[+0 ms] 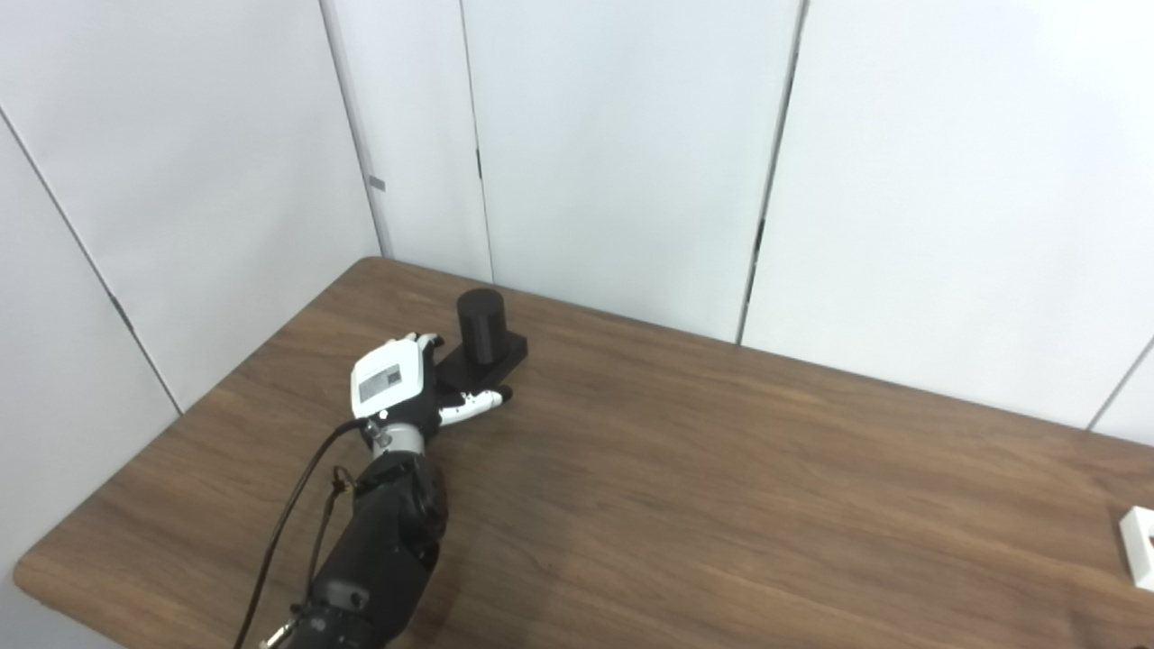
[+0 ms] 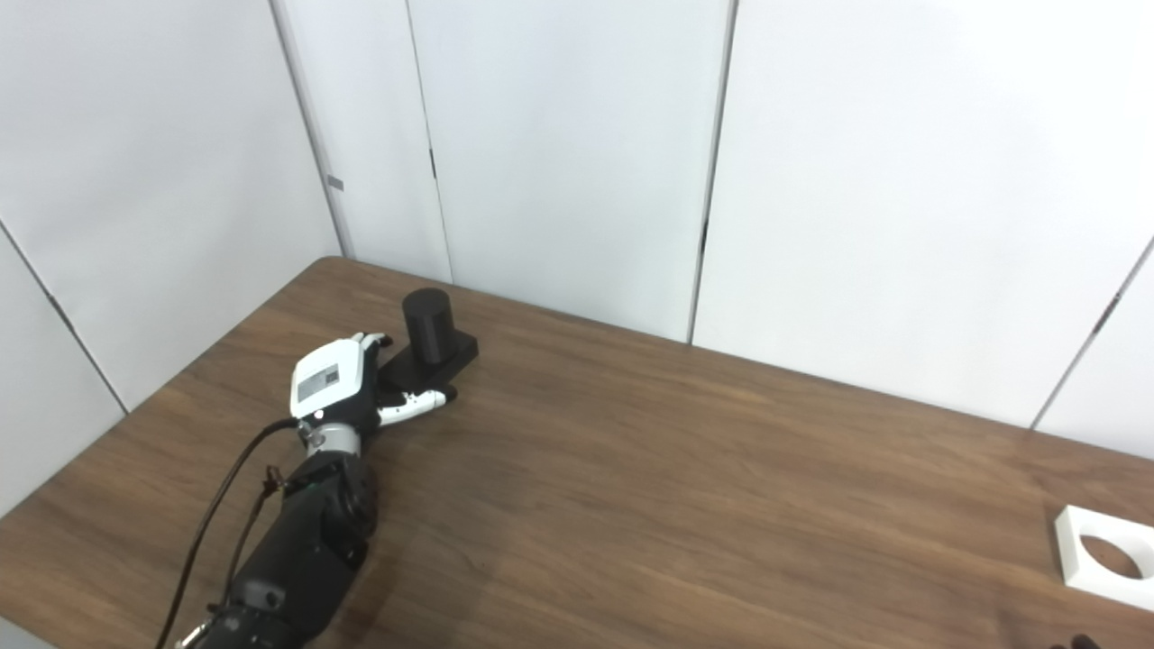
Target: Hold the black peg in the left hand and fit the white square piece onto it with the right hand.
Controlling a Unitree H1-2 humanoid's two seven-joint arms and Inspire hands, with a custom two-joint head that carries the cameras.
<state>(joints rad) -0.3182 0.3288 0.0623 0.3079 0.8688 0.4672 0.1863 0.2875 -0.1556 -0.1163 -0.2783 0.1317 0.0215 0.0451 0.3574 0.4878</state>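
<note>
Looking at the left eye view first: left hand (image 1: 397,388) sits at the far-left part of the wooden table (image 1: 721,505), back of the hand facing up, arm coming in from the bottom-left. Black peg (image 1: 484,326) stands upright on its flat black base (image 1: 507,353), directly beyond the hand. Fingers (image 1: 428,342) reach over the base's near-left edge, thumb (image 1: 473,403) lies along its near side, so the hand looks wrapped around the base's near corner; can't tell if it's actually clamped or just touching. White square piece (image 1: 1139,545) is far off at the right edge, cut by the frame, flat on the table, well apart from the peg. Right hand not in this view. Right eye view: same layout, left hand (image 2: 335,383) against the base (image 2: 451,351), peg (image 2: 428,323) upright. White square piece (image 2: 1107,557) shows more fully here, lying flat near the right edge with its round hole facing up. Dark tips (image 2: 1073,643) show at the bottom edge just below that piece, too little to identify or judge.
</note>
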